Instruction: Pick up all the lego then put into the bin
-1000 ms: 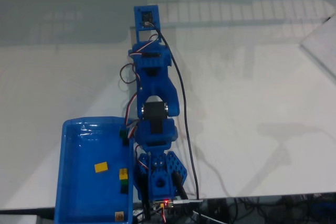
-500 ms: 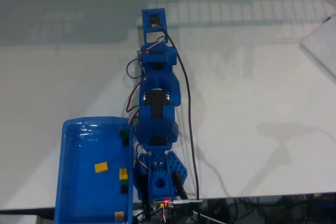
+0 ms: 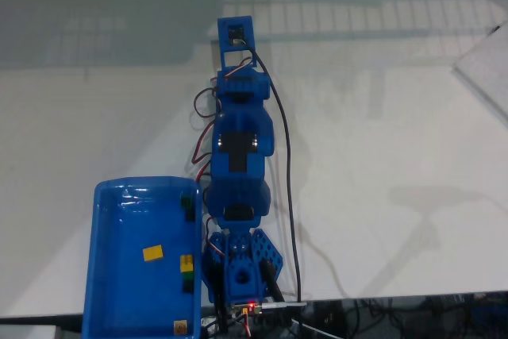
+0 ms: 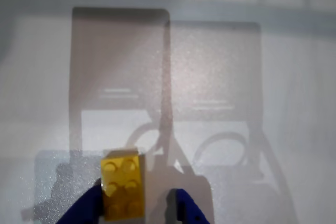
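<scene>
- 5 or so lego pieces lie in the blue bin — yellow and dark green.
- Spread claw brackets a yellow brick on the white bench.

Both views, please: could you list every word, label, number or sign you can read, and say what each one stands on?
None can be read.
The yellow lego between the gripper fingertips in the wrist view shows plain studs; any moulded lettering is too blurred to tell.
The bin, the bricks in it and the arm's board with a red light show no legible text in the fixed view.
</scene>
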`<state>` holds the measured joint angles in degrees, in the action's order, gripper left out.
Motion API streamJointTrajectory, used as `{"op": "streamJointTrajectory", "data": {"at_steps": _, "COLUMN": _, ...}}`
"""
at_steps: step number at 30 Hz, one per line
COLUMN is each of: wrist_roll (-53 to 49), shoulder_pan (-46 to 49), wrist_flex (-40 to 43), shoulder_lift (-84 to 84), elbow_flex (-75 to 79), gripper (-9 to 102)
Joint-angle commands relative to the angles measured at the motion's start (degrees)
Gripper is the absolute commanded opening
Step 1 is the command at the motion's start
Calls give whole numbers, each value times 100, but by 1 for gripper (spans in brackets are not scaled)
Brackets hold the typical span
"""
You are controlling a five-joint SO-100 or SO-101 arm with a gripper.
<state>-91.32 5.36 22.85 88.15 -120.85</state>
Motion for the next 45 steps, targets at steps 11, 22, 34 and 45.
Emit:
{"op": "streamJointTrajectory", "data": {"at_steps": 11, "wrist_roll": -193, "shoulder_pan": -53, "wrist_flex": -26, "shoulder_lift": -105, "elbow_flex": 290, "gripper": 0}}
{"op": "streamJointTrajectory", "data": {"at_steps": 22, "wrist_roll": 817, "shoulder_pan": -431, "wrist_flex": -26, "shoulder_lift": 976, "elbow_flex": 114, "gripper": 0}}
{"op": "streamJointTrajectory", "data": {"at_steps": 34, "wrist_roll": 2241, "shoulder_pan": -2399, "wrist_flex": 2101, "shoulder_lift": 5599, "elbow_flex": -747, "gripper": 0}}
{"op": "streamJointTrajectory", "data": {"at_steps": 45, "wrist_roll": 2487, "shoulder_pan": -5968, "wrist_flex": 5256, "shoulder_lift": 8121, "elbow_flex": -940, "gripper": 0}}
